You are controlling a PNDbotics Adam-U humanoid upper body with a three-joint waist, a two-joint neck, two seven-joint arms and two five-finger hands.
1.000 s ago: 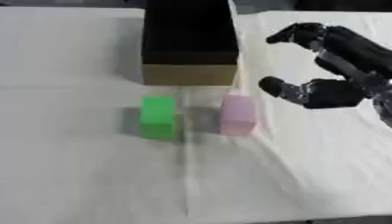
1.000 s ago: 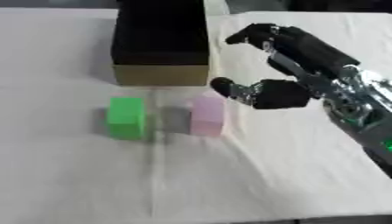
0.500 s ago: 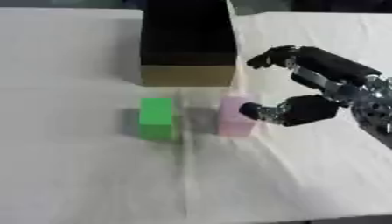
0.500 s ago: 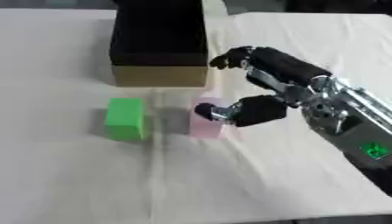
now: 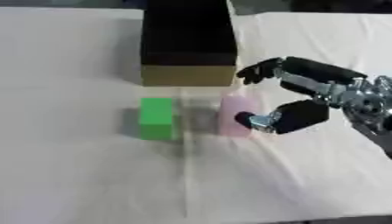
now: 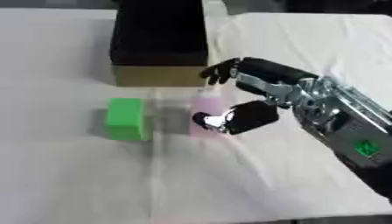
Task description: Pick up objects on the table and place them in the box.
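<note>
The pink block [image 5: 234,114] is lying near the middle of the table [image 5: 92,175], on the white cloth [image 5: 306,175] that is covering it, just in front of the box's near right corner. The right hand [image 6: 257,98] is reaching in from the table's right edge and coming down toward this block: its thumb [image 6: 211,121] is above the block's near right side, while its fingers [image 6: 222,70] are curving over the block's far end, close to the box. The fingers are bent but have not fully clamped, so the block is sitting on the cloth below the hand rather than being lifted.

The green block [image 5: 157,117] is lying just to the left of the pink one, apart from it, with a strip of cloth showing between them. It is resting flat and nothing is touching it.

The box [image 5: 187,43] is standing toward the table's far edge, behind both blocks. Its inside is looking black and its near wall [image 5: 187,75] is showing tan cardboard.

The right forearm [image 6: 348,131], silver and black with a small green mark on it, is stretching back toward the table's near right corner.
</note>
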